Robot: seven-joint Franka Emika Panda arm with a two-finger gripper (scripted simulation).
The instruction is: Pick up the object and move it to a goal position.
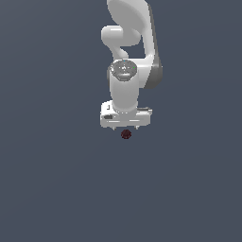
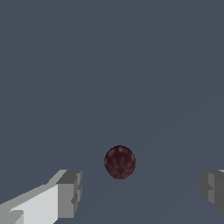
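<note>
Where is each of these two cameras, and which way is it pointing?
Exterior view: off the arm, exact spot unknown; it faces the white arm head-on, with the gripper pointing down just above the small dark red ball.
Wrist view: mounted on the wrist, looking out past the gripper at the ball on the plain grey surface; only the two fingertips show, the jaws standing wide apart.
Shared: the ball, the gripper and the grey surface appear in both.

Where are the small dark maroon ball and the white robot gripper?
small dark maroon ball (image 2: 120, 162): wrist view, centre of the ball.
white robot gripper (image 1: 125, 127): exterior view, midway between its fingertips, above the ball.
</note>
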